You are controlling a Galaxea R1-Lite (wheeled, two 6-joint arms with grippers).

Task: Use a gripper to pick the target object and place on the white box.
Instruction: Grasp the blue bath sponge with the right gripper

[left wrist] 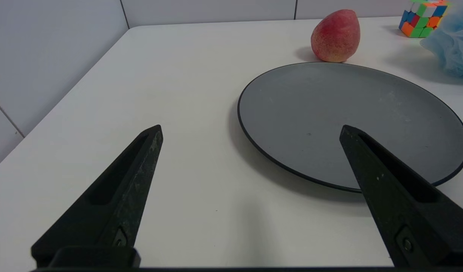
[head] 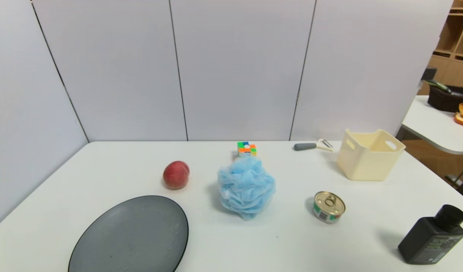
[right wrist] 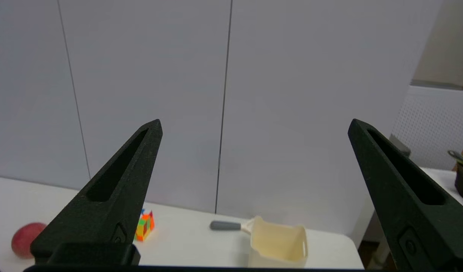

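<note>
The target object, a fluffy light-blue mesh pouf (head: 246, 187), rests mid-table; its edge (left wrist: 456, 45) shows in the left wrist view. The cream-white box (head: 369, 154) stands empty at the far right of the table and shows low in the right wrist view (right wrist: 278, 245). Neither arm appears in the head view. My left gripper (left wrist: 250, 128) is open low over the table beside the grey plate, holding nothing. My right gripper (right wrist: 254, 122) is open and raised above the table, facing the back wall, empty.
A grey plate (head: 133, 236) lies front left, a red peach (head: 176, 174) beyond it. A puzzle cube (head: 246, 148) sits behind the pouf, a grey-handled peeler (head: 310, 146) left of the box. A tin can (head: 329, 207) and black pump bottle (head: 432, 236) stand front right.
</note>
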